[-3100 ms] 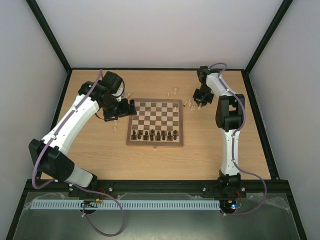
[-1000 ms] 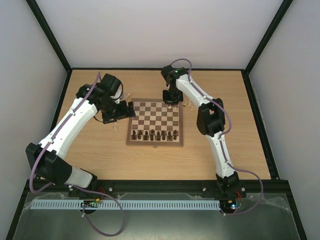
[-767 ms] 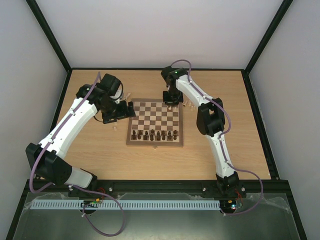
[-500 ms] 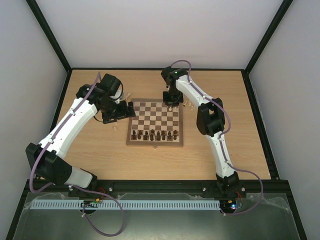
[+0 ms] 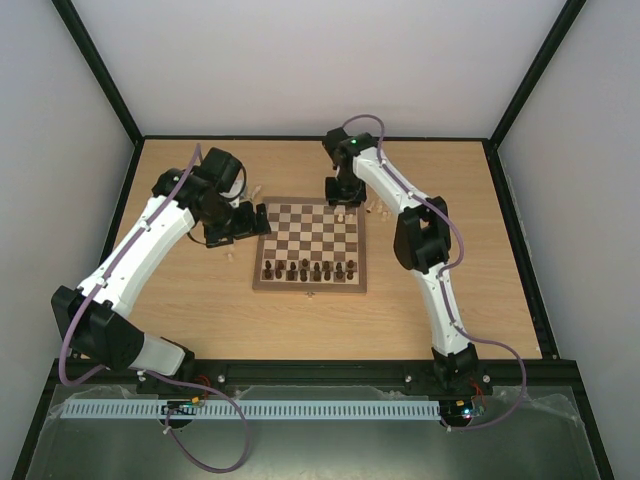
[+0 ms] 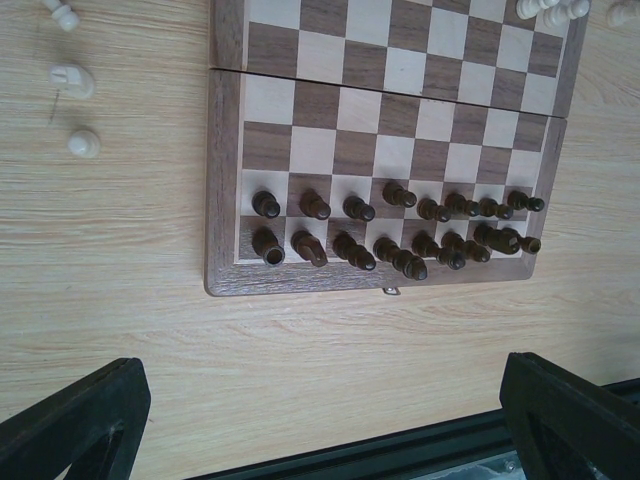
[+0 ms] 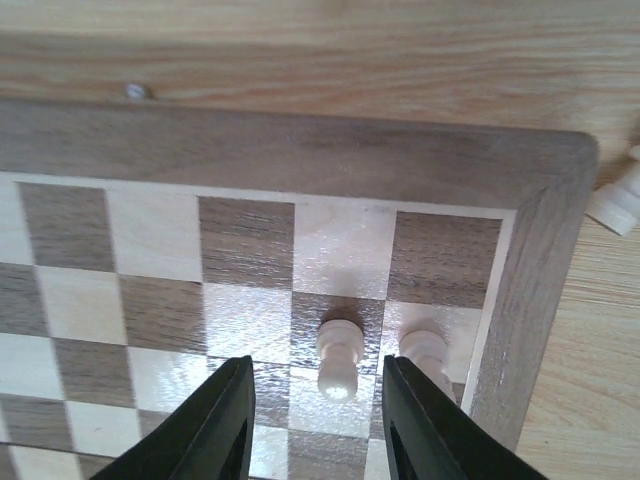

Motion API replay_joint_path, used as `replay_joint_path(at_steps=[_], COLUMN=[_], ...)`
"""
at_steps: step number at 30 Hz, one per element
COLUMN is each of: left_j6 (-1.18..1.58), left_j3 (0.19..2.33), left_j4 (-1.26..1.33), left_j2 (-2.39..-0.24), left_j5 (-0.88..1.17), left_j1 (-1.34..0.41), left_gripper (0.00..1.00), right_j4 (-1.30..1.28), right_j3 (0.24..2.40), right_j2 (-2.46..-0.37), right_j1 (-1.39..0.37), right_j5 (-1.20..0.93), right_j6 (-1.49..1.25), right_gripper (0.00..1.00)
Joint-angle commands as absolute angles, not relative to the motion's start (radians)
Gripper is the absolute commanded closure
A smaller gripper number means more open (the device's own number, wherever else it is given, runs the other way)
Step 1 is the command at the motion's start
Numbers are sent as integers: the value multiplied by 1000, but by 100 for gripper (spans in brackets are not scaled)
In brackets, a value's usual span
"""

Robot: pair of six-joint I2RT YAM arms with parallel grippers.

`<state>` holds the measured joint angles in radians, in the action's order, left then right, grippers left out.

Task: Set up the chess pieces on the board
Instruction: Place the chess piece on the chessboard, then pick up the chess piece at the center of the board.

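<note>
On the left of the surface [image 5: 200,320], three pale pieces [image 6: 75,80] lie loose beside the board [image 5: 310,232]. The left claw [image 6: 320,405] hangs above the wood off the board's left edge, its fingers [image 6: 75,420] spread wide and empty. Dark chess pieces [image 6: 266,205] stand in two rows along the board's near edge. At the far right corner the right claw [image 7: 318,372] is parted astride a pale pawn [image 7: 339,350] standing on a dark square in the second row, with a gap at each side. A second pale pawn [image 7: 425,345] stands on the next square, in the corner column. Another pale piece [image 7: 620,200] lies off the board, further right.
</note>
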<state>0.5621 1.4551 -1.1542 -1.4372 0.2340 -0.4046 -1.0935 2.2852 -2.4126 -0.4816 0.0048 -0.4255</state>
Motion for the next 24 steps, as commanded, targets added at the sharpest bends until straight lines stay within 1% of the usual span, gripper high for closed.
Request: replay_joint_path(at_steps=[1,4,12,20,24], left_j6=[569,570,568,566,566], left_j3=[1445,1440,1428,1431,1431], left_j4=[-1164,-1162,-1157,-1164,-1166], left_j2=[-1409,-1405,-1398,-1396,-1396], left_j5=[232,233,239,232,230], left_j1=[-399,-399,-399,-399,-399], left_gripper=[1,1,1,1,1], right_j4=[-1116,-1118,-1164,-1182,-1170], right_j3=[2341,2326,2273,2249,2202], right_j2=[-2316,-2279,-2269,-2317,-2318], right_j1=[-438,-377,-216,-191,-191], right_j5=[-19,-6,49,72,68], right_j6=[-501,-528,-560,-542,-539], right_gripper=[62,58,56,56,57])
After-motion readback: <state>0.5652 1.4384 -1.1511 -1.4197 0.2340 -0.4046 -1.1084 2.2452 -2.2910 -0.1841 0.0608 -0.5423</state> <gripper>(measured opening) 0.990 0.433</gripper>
